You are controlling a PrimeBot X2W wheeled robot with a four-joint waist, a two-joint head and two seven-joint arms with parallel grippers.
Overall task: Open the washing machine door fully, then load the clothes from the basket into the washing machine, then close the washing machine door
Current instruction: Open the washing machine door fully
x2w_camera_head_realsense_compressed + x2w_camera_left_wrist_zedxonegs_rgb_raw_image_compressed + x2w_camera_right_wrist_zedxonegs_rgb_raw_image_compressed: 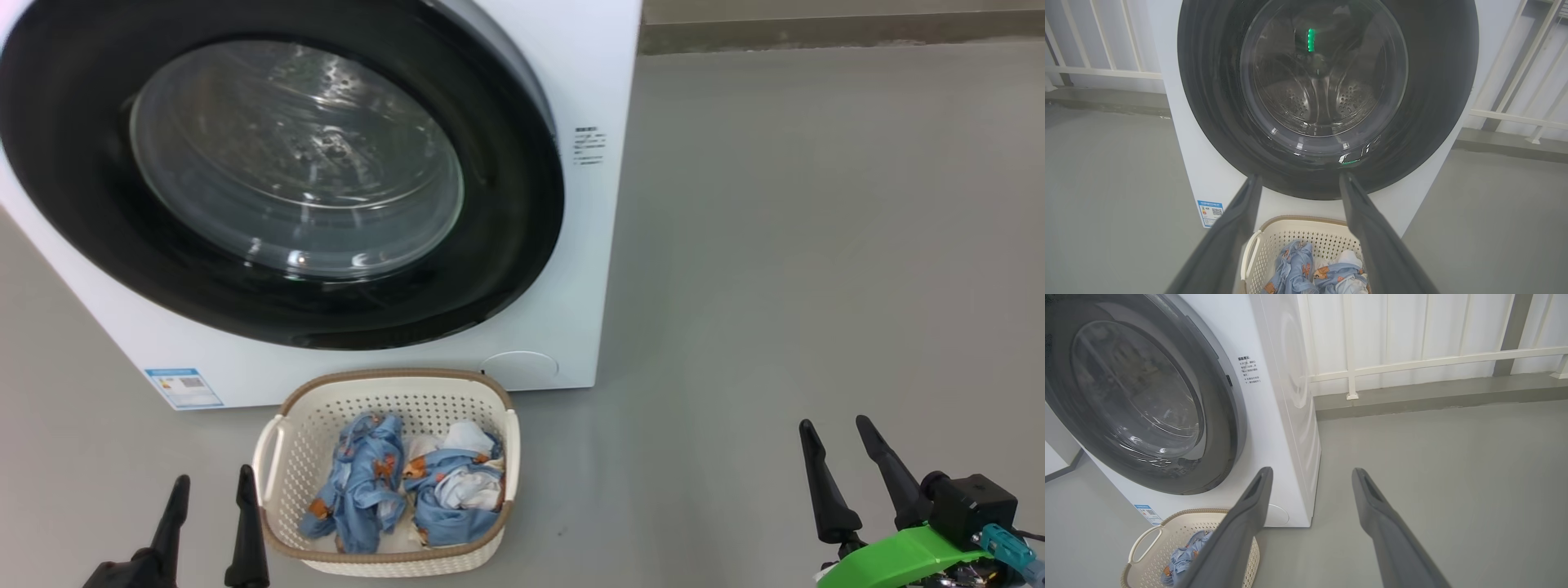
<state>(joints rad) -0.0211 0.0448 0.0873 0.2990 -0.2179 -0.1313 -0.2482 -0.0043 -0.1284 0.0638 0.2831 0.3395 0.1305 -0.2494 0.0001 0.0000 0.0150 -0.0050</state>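
Observation:
The white washing machine [588, 73] fills the upper left of the head view. Its door [506, 204], a glossy black ring around bulging glass, lies shut against the front; the steel drum shows through the glass [1323, 81]. On the floor right in front stands the cream basket [392, 394] with crumpled light-blue clothes [367, 482] inside. My left gripper [211, 490] is open at the lower left, just left of the basket, with nothing between its fingers. My right gripper [837, 433] is open at the lower right, well away from basket and door, also empty.
Grey floor [816, 245] stretches to the right of the machine. A white railing [1412, 363] and a low kerb run behind it. A small blue label [184, 388] sits on the machine's lower left corner and a round flap [520, 366] at its lower right.

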